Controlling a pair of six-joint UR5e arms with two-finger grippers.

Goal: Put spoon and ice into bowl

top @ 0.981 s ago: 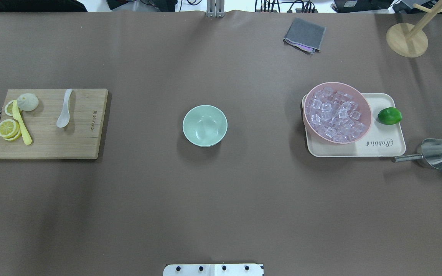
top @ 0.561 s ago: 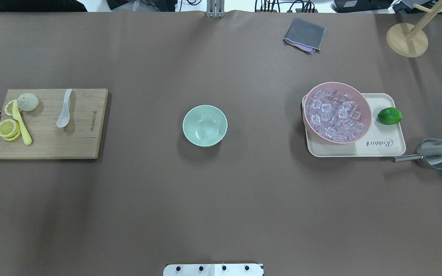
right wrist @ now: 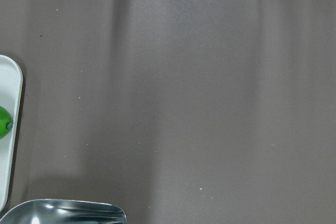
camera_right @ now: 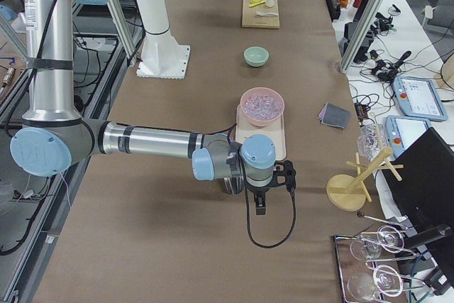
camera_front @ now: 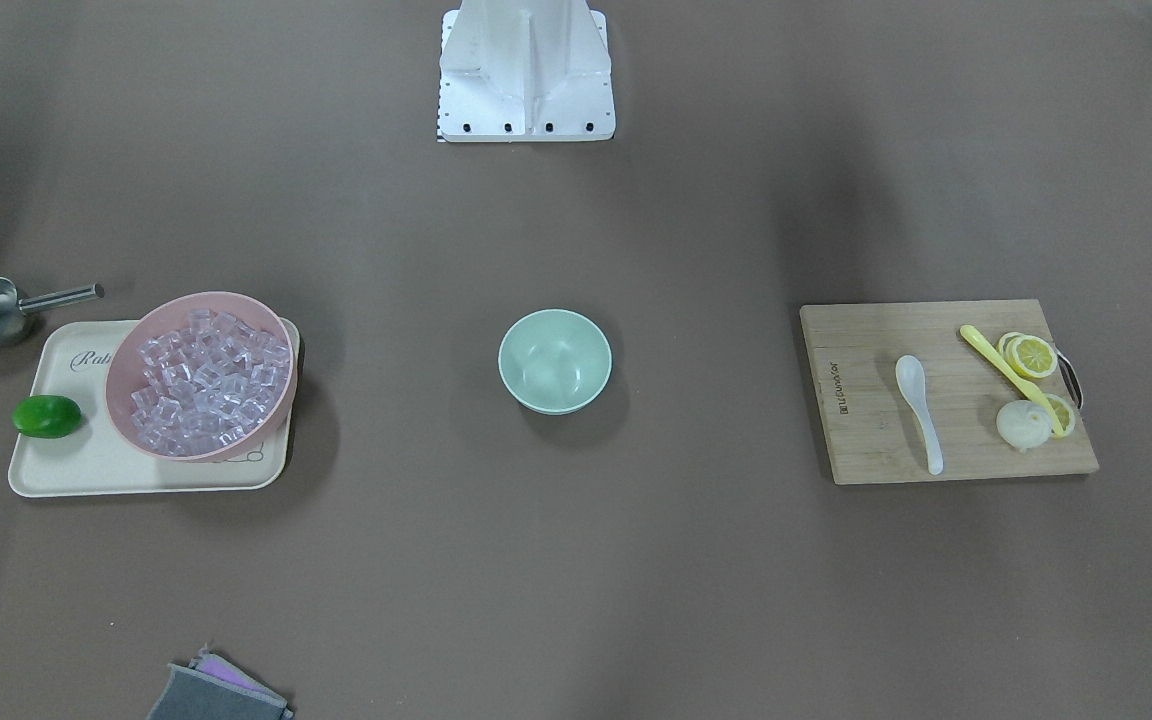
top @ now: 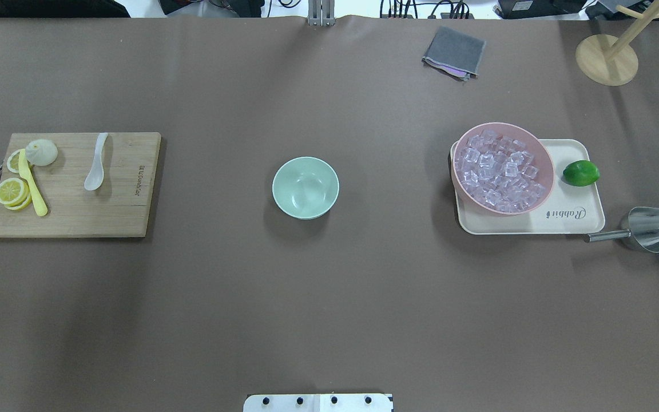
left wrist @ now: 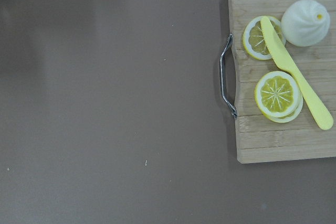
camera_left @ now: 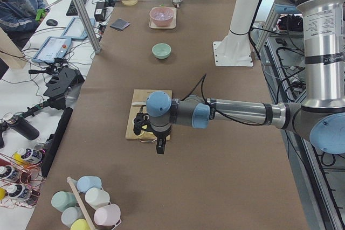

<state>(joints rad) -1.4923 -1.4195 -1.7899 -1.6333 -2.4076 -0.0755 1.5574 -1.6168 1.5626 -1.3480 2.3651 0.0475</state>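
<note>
Empty bowl sits mid-table, prob. so both arms reach it. The spoon lies on wood board by left edge; ice fills pink bowl by right edge. The left gripper & right gripper hang at those ends; fingers are apart on both.

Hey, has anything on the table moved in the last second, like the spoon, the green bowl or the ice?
Nothing visibly changed in the overhead view. The spoon still lies on the cutting board, the bowl still sits empty at mid-table, and the ice is still in the pink bowl.
</note>
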